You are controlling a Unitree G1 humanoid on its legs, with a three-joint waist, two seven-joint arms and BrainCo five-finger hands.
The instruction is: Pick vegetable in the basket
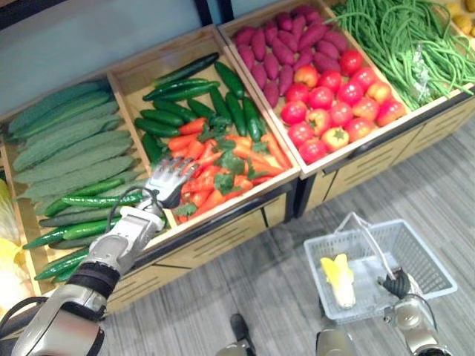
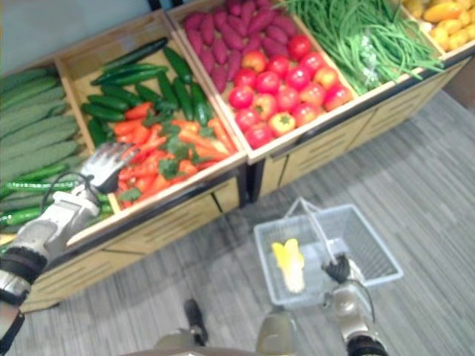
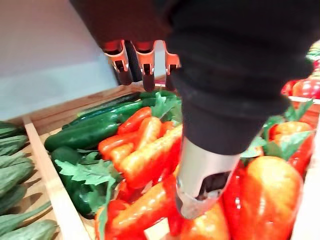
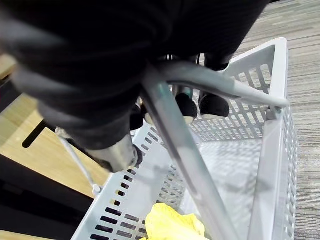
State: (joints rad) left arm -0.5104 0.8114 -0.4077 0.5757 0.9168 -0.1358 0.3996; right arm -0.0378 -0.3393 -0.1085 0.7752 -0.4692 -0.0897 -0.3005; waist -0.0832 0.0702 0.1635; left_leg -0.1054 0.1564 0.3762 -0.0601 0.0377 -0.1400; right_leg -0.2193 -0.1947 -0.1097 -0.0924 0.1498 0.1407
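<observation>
Seemingly half-hidden right hand (image 1: 401,285) round handle (image 4: 185,145)

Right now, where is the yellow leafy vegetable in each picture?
Left eye view: yellow leafy vegetable in the grey basket, lower right.
Right eye view: vegetable lower centre, same basket.
Left wrist view: carrots instead.
Right wrist view: vegetable inside basket, beneath basket handle.
Shared landmark: basket handle.
</observation>
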